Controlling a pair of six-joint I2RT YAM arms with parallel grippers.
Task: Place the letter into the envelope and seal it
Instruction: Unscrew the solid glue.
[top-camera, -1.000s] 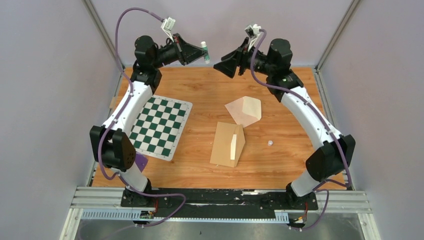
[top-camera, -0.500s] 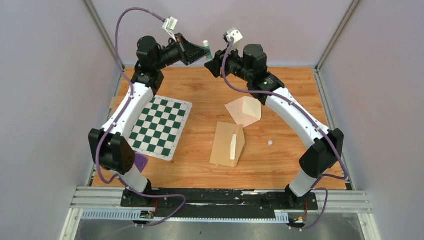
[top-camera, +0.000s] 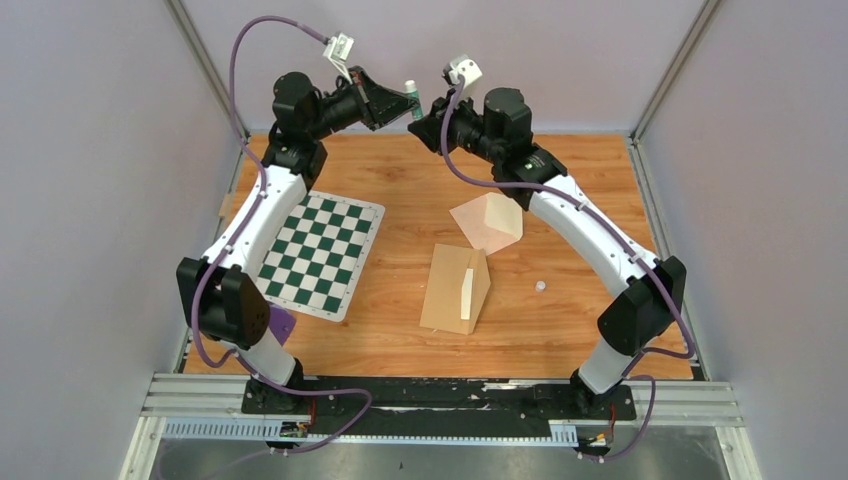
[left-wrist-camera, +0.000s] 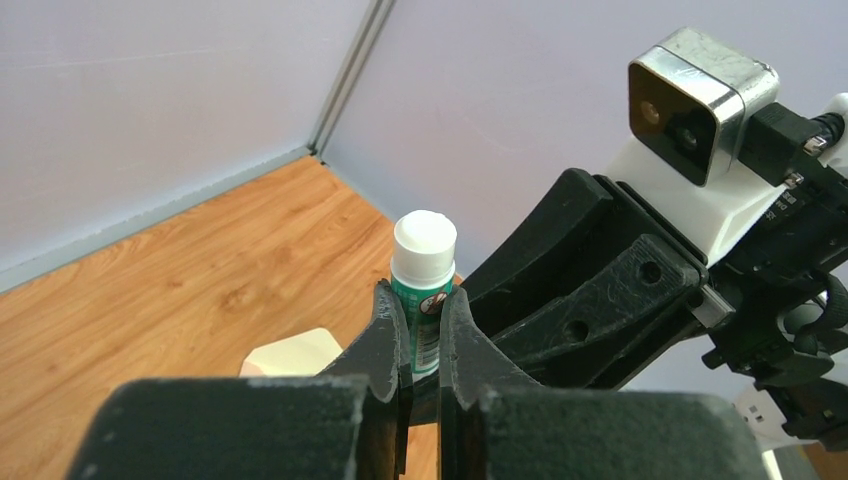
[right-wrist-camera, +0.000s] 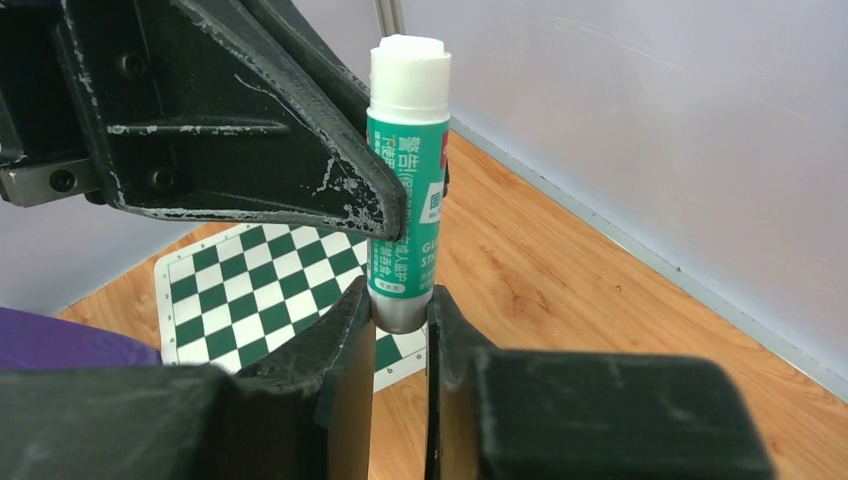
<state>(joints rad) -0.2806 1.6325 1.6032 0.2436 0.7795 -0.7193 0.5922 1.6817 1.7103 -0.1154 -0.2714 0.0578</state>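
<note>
High over the table's back edge, a green glue stick (top-camera: 411, 98) with a white cap is held by both grippers. My left gripper (top-camera: 404, 104) is shut on its labelled body (left-wrist-camera: 425, 300). My right gripper (top-camera: 424, 118) meets it from the other side, shut on its grey lower end (right-wrist-camera: 403, 312). The tan envelope (top-camera: 452, 290) lies flat mid-table, with a flap along its right side and a pale strip showing. The letter (top-camera: 487, 222), a pale cream creased sheet, lies just beyond the envelope and appears low in the left wrist view (left-wrist-camera: 290, 352).
A green and white checkered mat (top-camera: 318, 252) lies on the left of the wooden table (top-camera: 560, 330). A small white round piece (top-camera: 540, 286) sits right of the envelope. A purple object (top-camera: 282, 325) rests by the left arm's base. Grey walls close in three sides.
The right arm has swung left to the glue stick, and its jaws have shut on the stick's lower end. The left gripper has kept its hold in place.
</note>
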